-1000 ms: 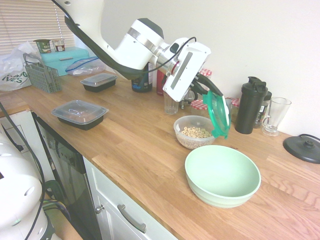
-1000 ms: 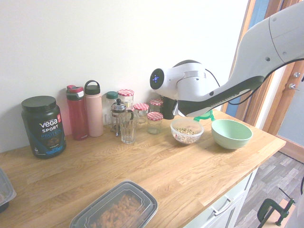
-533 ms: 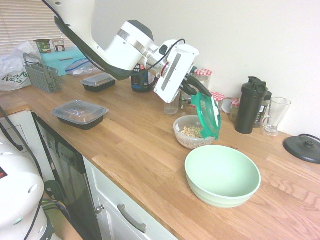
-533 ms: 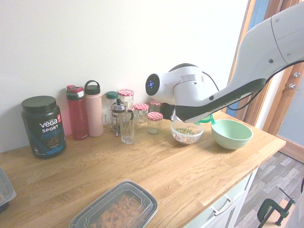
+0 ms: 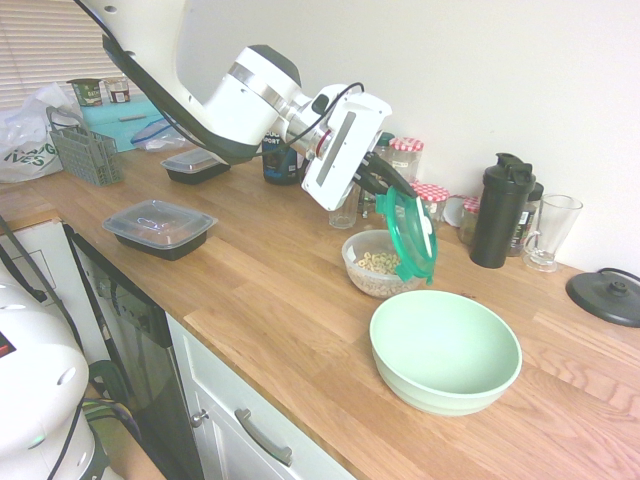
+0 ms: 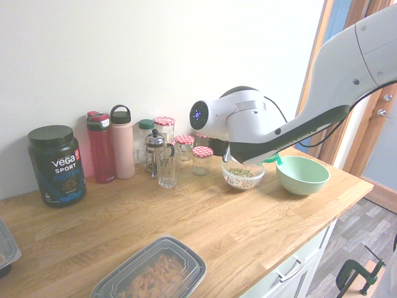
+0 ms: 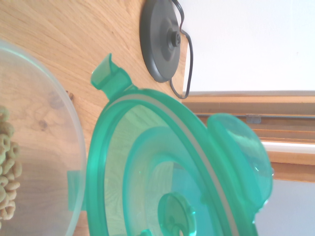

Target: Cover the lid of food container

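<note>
Lid held on edge over the tub.
Gripper (image 5: 388, 186) clamps the green lid (image 5: 412, 236) by its upper rim; the lid stands steeply tilted, low edge at the tub's (image 5: 372, 263) right rim. Tub sits on the counter (image 5: 280, 290), cereal inside, just left of the pale green bowl (image 5: 445, 350). Black round kettle base lies far right.

Reads "vega SPORT" in white on the black tub (image 6: 56, 164) standing at the wall; partial green "VES" on the plastic bag (image 5: 27, 140).
</note>
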Motion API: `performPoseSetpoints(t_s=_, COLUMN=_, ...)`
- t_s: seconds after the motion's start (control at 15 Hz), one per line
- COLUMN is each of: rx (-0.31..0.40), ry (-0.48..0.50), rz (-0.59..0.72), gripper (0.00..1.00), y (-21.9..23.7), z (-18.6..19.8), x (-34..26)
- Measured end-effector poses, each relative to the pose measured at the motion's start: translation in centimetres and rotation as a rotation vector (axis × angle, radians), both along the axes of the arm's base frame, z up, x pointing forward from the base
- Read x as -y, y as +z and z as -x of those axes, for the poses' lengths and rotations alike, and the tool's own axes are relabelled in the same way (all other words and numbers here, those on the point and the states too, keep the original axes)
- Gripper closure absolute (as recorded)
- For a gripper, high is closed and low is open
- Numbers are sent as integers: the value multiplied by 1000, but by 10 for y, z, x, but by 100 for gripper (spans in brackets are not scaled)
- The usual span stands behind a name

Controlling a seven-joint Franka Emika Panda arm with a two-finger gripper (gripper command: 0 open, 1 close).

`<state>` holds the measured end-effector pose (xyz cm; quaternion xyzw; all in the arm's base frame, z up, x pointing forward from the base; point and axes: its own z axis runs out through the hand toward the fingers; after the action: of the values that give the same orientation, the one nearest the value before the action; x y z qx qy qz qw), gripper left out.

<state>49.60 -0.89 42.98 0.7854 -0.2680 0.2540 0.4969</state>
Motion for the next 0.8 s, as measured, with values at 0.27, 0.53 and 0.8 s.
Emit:
performPoseSetpoints(t_s=0.27, rx=12, ry=2, rz=-4, gripper=100, y=0, z=-1, x=-1)
performPoseSetpoints(t_s=0.53, rx=62, ry=22, rz=-21, gripper=100, y=11, z=-11, x=-4)
performPoseSetpoints(t_s=0.8, rx=56, ry=26, rz=-23, gripper=100, y=5, z=-16, x=-6)
